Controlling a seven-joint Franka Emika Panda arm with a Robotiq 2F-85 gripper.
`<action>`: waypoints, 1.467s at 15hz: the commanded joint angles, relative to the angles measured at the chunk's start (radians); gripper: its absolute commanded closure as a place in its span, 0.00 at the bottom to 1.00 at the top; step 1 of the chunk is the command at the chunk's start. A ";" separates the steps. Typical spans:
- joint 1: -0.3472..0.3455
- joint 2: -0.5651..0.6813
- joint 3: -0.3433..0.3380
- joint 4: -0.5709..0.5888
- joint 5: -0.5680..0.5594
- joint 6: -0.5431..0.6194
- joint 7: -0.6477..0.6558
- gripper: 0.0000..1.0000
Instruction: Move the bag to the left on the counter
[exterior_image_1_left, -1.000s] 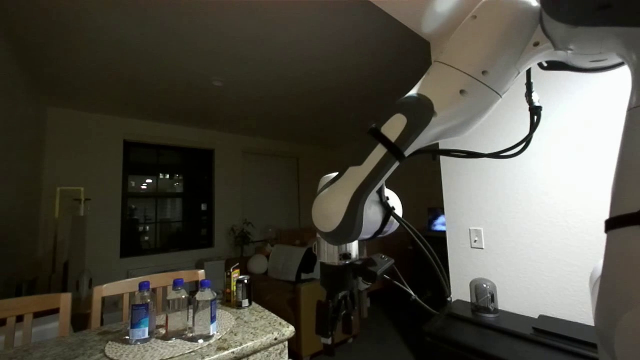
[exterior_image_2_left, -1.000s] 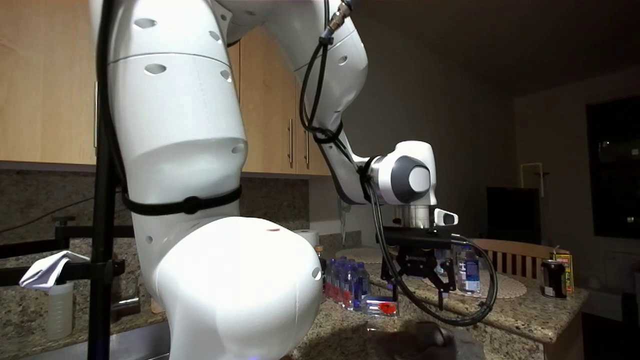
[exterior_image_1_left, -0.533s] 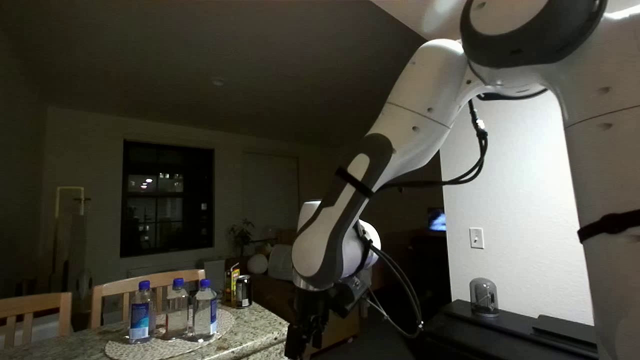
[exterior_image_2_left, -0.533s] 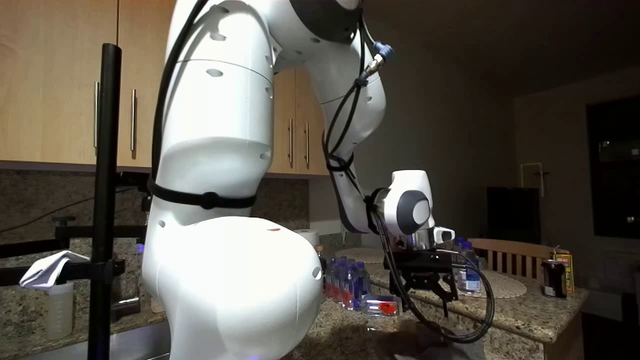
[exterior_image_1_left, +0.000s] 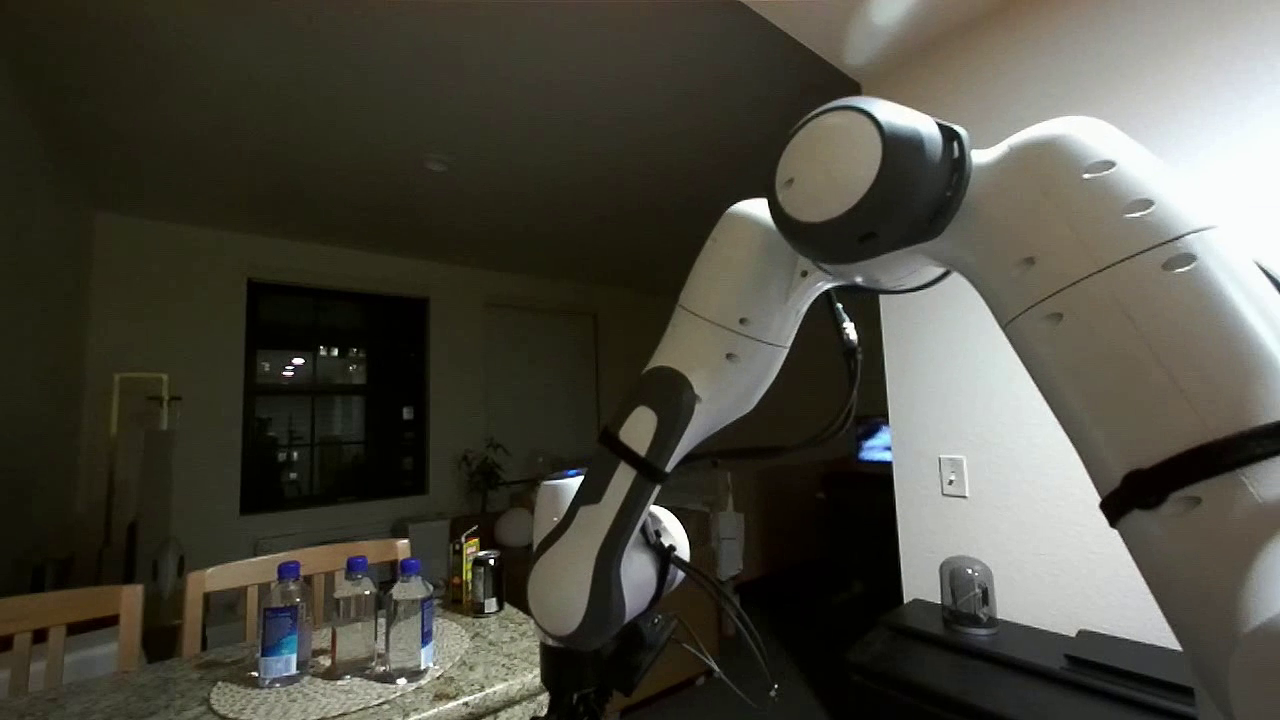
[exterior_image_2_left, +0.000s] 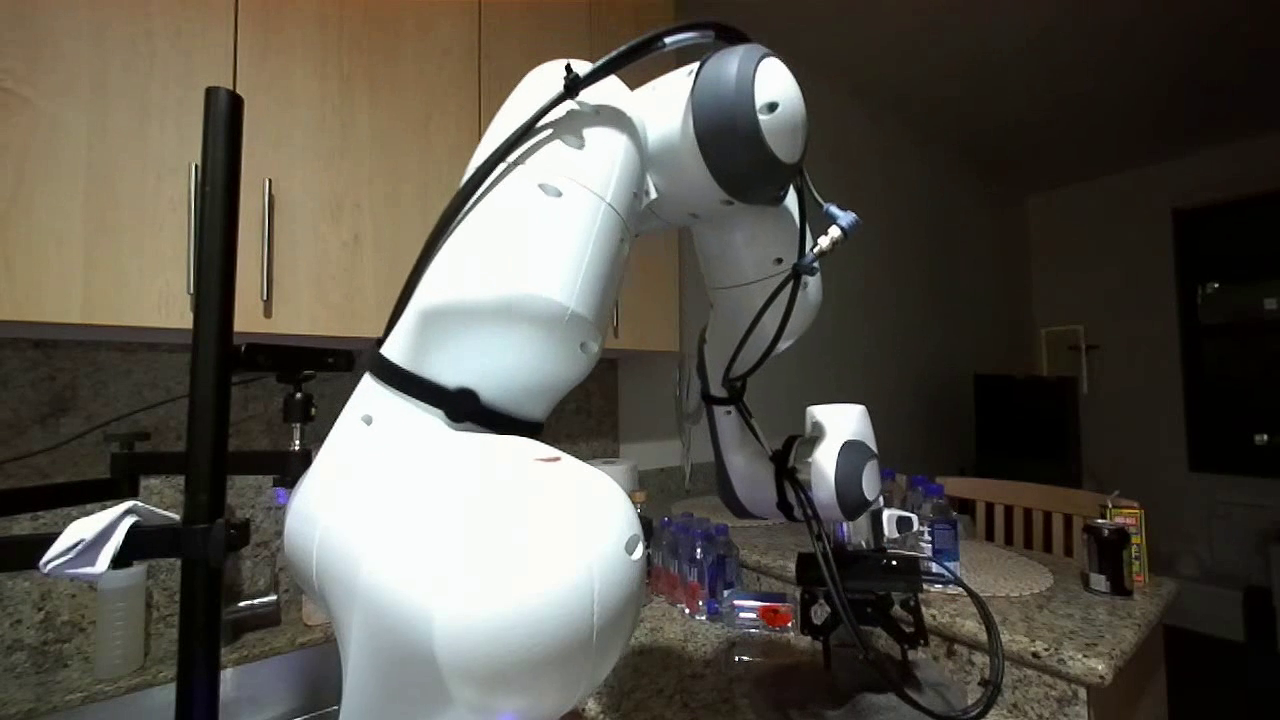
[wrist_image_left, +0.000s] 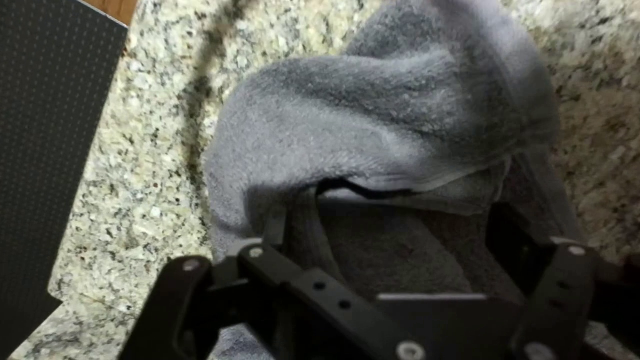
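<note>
- While the wrist view looks down on the pale, speckled counter (wrist_image_left: 145, 200), the gripper (wrist_image_left: 387, 222) comes in from the bottom edge, its two dark fingers (wrist_image_left: 517, 245) standing wide apart with nothing pinched between them.
- A crumpled grey cloth (wrist_image_left: 310, 130) lies on that counter, ahead of the gripper and beneath it, its folds showing through the space between the fingers; whether either fingertip touches the fabric I cannot tell.
- Along the left of the same view runs a dark dotted surface (wrist_image_left: 55, 125), with a corner of brown wood (wrist_image_left: 114, 7) at the top.
- In an exterior view the white arm (exterior_image_1_left: 735, 330) bends down from the right, and the gripper is cut by the bottom edge, too dark there to show how its fingers stand.
- Three clear bottles (exterior_image_1_left: 355, 625) stand upright on a woven mat (exterior_image_1_left: 320, 700) at the lower left of that view, with a dark can (exterior_image_1_left: 487, 583) and a yellow carton (exterior_image_1_left: 463, 570) near them and light wooden chairs (exterior_image_1_left: 70, 605) behind; on the right, a greyish dome (exterior_image_1_left: 967, 595) stands on a black cabinet (exterior_image_1_left: 930, 660).
- In an exterior view with a black post (exterior_image_2_left: 210, 400) at its left, the gripper points down over the grey cloth, which lies low in the picture, shadowed and partly hidden.
- To the picture's left of the gripper, a cluster of bottles (exterior_image_2_left: 695, 575) stands upright beside one bottle lying on its side (exterior_image_2_left: 758, 612); pale wall cabinets (exterior_image_2_left: 350, 150) hang behind the arm.
</note>
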 joint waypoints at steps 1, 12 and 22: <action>-0.026 0.106 0.034 0.148 -0.005 -0.069 -0.059 0.00; -0.059 0.211 0.005 0.383 -0.025 -0.277 -0.107 0.00; -0.216 0.269 0.121 0.439 0.143 -0.451 -0.349 0.00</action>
